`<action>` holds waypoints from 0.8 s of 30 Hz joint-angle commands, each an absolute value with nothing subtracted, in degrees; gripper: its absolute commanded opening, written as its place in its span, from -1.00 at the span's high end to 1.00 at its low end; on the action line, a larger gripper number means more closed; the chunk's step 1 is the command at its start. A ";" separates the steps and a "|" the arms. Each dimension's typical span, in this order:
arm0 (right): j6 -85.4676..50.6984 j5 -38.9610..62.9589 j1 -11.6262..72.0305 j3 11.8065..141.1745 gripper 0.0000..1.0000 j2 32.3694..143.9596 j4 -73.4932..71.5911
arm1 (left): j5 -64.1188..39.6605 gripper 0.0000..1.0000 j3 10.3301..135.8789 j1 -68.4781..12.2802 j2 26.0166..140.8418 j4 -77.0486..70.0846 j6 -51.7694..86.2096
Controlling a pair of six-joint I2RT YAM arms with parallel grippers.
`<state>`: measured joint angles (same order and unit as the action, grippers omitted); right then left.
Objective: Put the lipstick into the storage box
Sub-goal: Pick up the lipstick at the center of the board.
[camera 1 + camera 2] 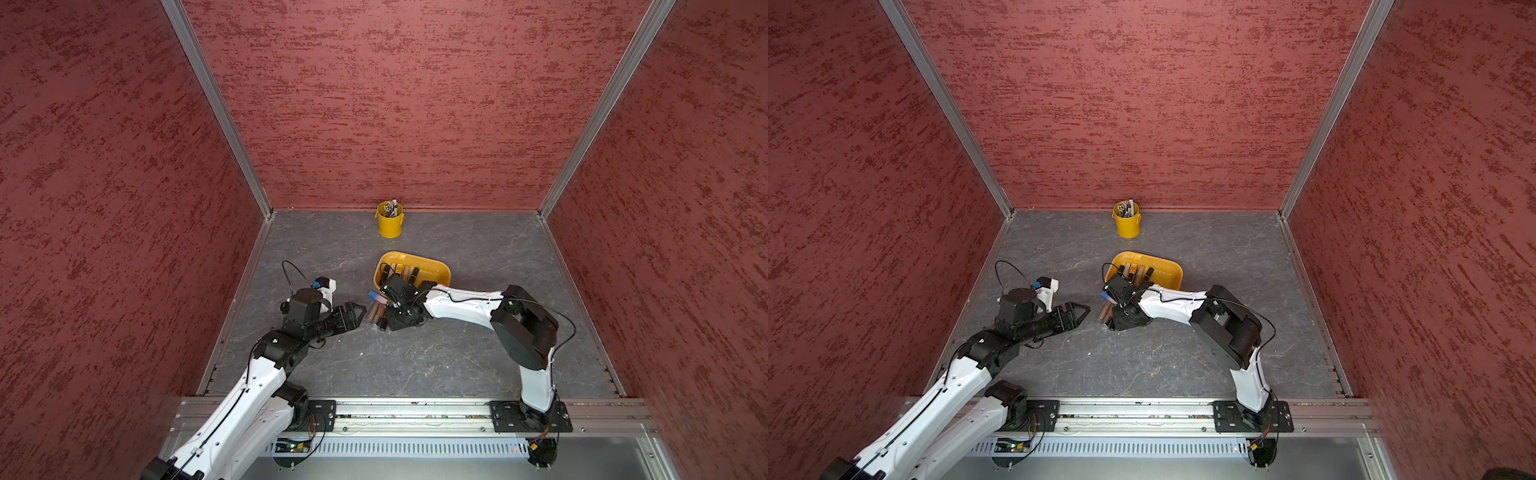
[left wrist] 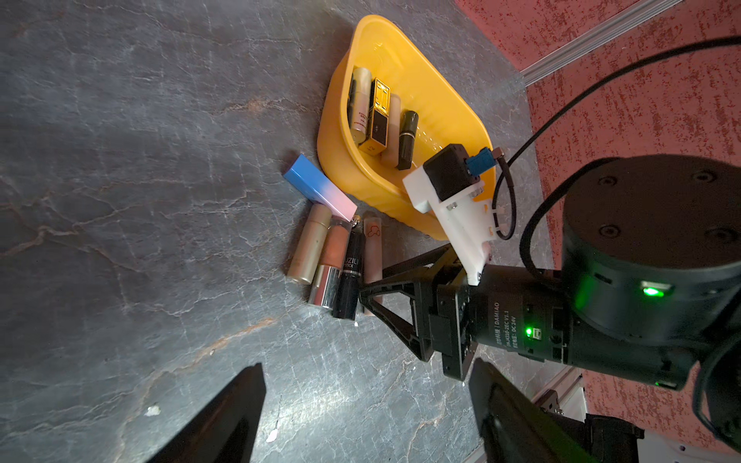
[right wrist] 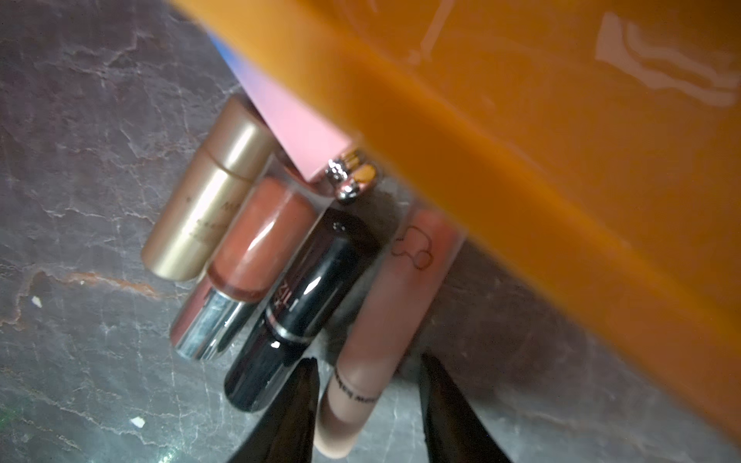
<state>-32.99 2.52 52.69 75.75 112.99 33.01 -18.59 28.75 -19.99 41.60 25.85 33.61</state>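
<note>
Straddling the pink tube, is the right claw gripping it yet?

Not that I can see. A jaw stands on each side of the tube's near end, one close against it and the other with a gap showing. I'd call it still closing, with nothing lifted.

Why that tube?

It lies outermost in the row, on the side nearest the box. The black lipstick lies tight against its other side, so coming in over the free end probably gives the jaws room.

Where is the row?

Flat on the counter, near its middle, just in front of the box's near-left corner. The tubes lie side by side, with a blue-pink carton across their far ends, along the box wall.

And the box?

Mid-counter, a little toward the back edge. Several lipsticks already lie at its left end, so most of its floor is bare for a drop.

The left claw?

Spread wide and empty, off to the row's left and apart from it. It's likely kept clear so the arms don't clash.

The bucket?

At the back edge, well apart. Not the target.

Any risk?

The box wall stands close to the tube's far end. A lift must clear the rim, and the black neighbour may roll.
</note>
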 commanded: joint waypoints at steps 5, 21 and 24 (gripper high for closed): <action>-32.45 -0.21 53.09 76.41 0.14 113.37 35.86 | -19.86 -0.69 29.29 -18.93 41.28 25.03 32.63; -30.61 -3.93 53.24 73.12 0.49 111.55 37.55 | -19.91 -0.70 29.14 -18.58 40.06 25.37 33.47; -30.67 -4.04 53.28 71.44 0.60 110.14 37.10 | -19.95 -0.70 29.10 -18.56 40.06 25.31 33.92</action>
<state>-31.07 -1.98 53.01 73.91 111.79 34.57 -19.44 28.75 -19.05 40.60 25.85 33.80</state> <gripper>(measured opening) 0.214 0.848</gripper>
